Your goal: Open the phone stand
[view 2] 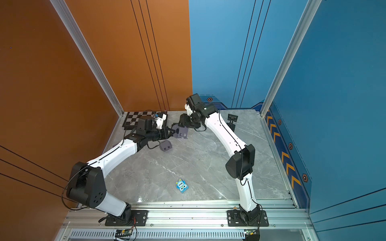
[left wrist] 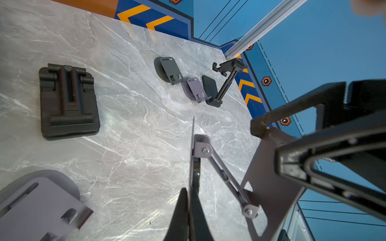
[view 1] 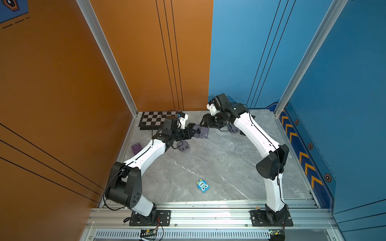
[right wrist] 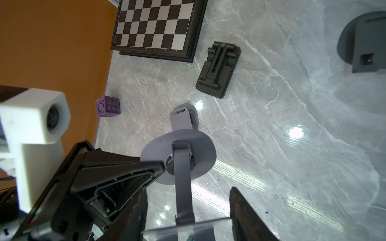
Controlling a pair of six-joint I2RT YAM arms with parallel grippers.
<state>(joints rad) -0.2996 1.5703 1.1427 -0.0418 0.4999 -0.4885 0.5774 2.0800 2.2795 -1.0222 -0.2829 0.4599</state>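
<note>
Two grips on phone stand (view 1: 204,131), left pincer (view 1: 194,131) clamped on base, right pincer (right wrist: 188,191) seemingly clasping plate

blue toy (view 1: 202,186) "One", purple cube (right wrist: 108,106) "6"

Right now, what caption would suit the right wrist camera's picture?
Left fingers pinch the round base of the lilac phone stand while right fingers hold its plate above the marble table.

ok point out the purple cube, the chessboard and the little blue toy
purple cube (right wrist: 108,106): right wrist view, the middle of the cube
chessboard (right wrist: 155,24): right wrist view, a square near the board's middle
little blue toy (view 1: 202,186): a top view, its middle by the white label
</note>
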